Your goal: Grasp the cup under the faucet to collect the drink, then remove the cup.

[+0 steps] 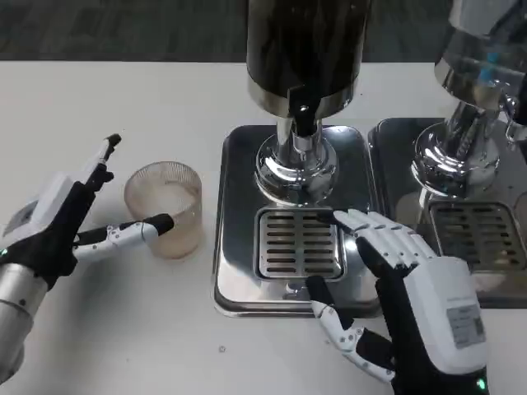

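The left hand (62, 226) is released, its fingers (132, 233) spread on either side of the ribbed glass cup (165, 206) with one tip at the cup's near wall, and the cup stands empty on the white counter (123, 99), just left of the steel drip tray (235, 271) and not yet under the faucet (305, 119). A loose or off-centre grasp could tip the ribbed cup or knock it against the tray's raised rim on the way in. To the right, the right hand (412, 313) hovers with fingers released over the grate (298, 241), where it may block the cup; beyond is a second dispenser (473, 90) and dark floor (123, 29).
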Tool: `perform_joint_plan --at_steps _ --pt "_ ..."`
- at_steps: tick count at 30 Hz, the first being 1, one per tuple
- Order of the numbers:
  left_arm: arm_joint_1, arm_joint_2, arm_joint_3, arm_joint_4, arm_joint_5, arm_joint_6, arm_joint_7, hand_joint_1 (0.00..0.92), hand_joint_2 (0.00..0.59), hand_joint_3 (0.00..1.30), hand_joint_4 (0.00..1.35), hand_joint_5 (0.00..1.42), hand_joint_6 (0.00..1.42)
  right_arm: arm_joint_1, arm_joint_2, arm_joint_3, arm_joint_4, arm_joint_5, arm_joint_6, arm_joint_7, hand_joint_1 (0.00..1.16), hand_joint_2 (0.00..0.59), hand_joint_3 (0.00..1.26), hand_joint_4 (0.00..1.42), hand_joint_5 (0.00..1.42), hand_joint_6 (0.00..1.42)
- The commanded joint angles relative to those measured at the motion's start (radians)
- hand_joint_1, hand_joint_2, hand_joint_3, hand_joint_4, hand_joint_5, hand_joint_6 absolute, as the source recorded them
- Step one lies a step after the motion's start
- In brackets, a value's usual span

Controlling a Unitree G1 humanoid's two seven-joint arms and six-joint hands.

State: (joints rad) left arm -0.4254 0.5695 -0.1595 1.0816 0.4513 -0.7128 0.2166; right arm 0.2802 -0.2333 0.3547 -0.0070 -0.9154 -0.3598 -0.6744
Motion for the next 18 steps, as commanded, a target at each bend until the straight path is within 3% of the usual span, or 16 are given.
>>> perform_joint_plan --at_steps 1,18 --pt "-0.042 -0.001 -0.032 0.036 0.015 0.012 -0.022 0.241 0.017 0.0 0.0 0.18 0.17 -0.016 0.002 0.007 0.011 0.004 -0.007 -0.017 0.42 0.405 0.32 0.27 0.26 0.28" --pt "-0.097 -0.042 -0.08 0.101 0.006 0.001 -0.039 0.318 0.037 0.04 0.07 0.24 0.22 -0.021 -0.001 0.003 0.025 0.021 -0.004 -0.023 0.42 0.405 0.32 0.27 0.27 0.3"
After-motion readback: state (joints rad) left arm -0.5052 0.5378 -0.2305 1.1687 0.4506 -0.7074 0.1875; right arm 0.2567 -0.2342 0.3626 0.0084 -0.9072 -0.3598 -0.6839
